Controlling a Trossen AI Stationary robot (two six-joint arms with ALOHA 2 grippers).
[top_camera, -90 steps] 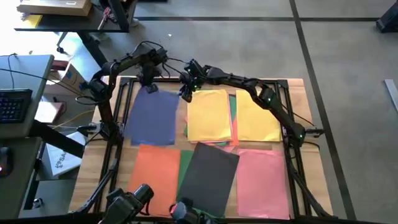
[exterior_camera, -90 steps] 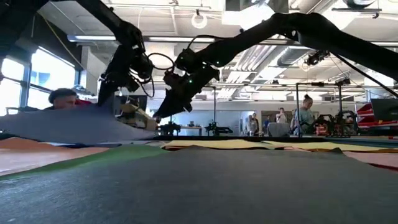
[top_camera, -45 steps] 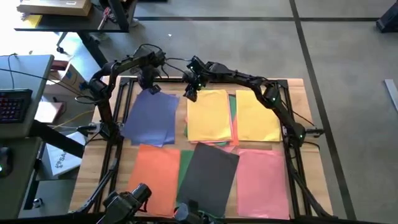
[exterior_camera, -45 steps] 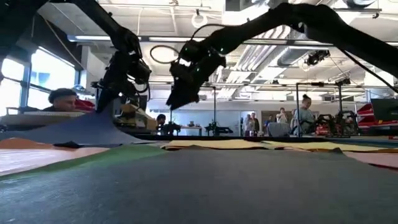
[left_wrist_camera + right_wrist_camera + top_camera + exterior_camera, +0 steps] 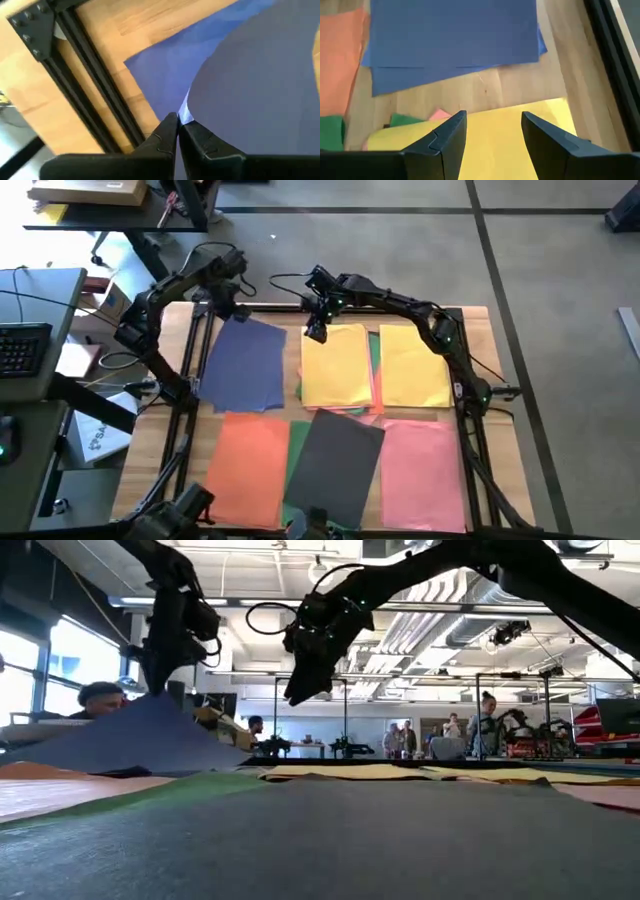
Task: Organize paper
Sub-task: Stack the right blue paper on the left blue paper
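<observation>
**Blue sheet pinched at its far edge, other colours lying flat**

The blue paper [image 5: 243, 365] lies at the far left of the wooden table [image 5: 474, 320], its far edge lifted into a peak. The left gripper [image 5: 224, 311] is clenched on that raised edge, fingers pressed together with the sheet between them. More blue sheets lie beneath, slightly fanned. Just beside it lie two yellow sheets [image 5: 337, 365], with green and pink edges showing between and under them. The right gripper [image 5: 317, 332] hangs released above the near yellow sheet's far corner, touching nothing. Nearer the front lie an orange sheet [image 5: 248, 466], a dark grey sheet [image 5: 334, 464] tilted across a green sheet [image 5: 297, 442], and a pink sheet [image 5: 420, 465]. Black frame rails [image 5: 186, 405] border the table, close along the blue stack's left side
</observation>
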